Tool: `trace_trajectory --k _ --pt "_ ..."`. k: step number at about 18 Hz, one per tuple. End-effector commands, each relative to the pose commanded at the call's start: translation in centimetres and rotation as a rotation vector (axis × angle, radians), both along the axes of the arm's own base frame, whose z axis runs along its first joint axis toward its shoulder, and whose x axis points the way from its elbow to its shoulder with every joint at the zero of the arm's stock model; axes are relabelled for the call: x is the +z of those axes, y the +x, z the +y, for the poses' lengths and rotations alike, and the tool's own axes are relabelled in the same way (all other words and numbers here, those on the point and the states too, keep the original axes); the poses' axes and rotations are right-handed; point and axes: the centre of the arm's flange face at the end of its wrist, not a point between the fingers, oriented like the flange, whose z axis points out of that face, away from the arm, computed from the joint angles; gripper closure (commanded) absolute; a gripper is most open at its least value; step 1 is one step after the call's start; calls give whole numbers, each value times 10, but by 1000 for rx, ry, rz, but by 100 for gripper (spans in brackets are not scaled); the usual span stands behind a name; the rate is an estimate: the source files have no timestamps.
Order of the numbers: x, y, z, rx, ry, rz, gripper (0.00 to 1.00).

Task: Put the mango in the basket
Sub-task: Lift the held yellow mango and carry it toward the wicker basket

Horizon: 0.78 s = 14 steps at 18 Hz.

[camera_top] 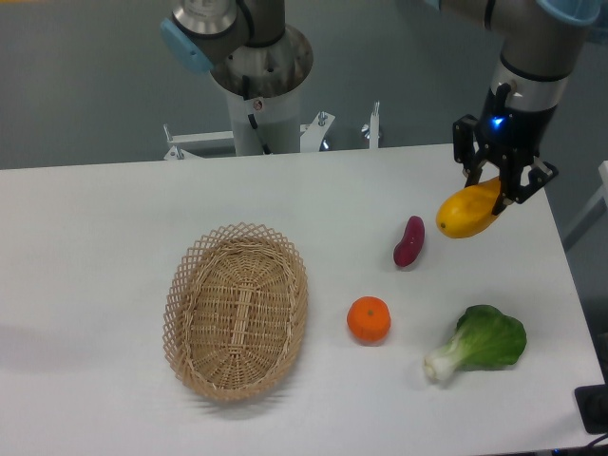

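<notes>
The mango (466, 213) is a smooth yellow-orange fruit hanging tilted above the table's right side. My gripper (498, 184) is shut on its upper, tapered end, and the black fingers (519, 186) hide that end. The basket (237, 311), an oval tan wicker one with a lattice rim, lies on the table well to the left and nearer the front; nothing shows inside it. The mango is far to the right of the basket.
A small purple-red oblong vegetable (409, 241) lies just left of the mango. A round orange (369, 319) sits between it and the basket. A green leafy vegetable (481, 342) lies front right. The arm's base column (263, 85) stands behind the table.
</notes>
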Motion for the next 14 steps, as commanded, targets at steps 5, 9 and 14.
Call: trace_trajectory --k 5,9,14 --pt "-5 7 3 4 0 -14 63" --pt "-9 34 17 51 -3 -42 63" --pt "-8 82 63 127 11 -65 63"
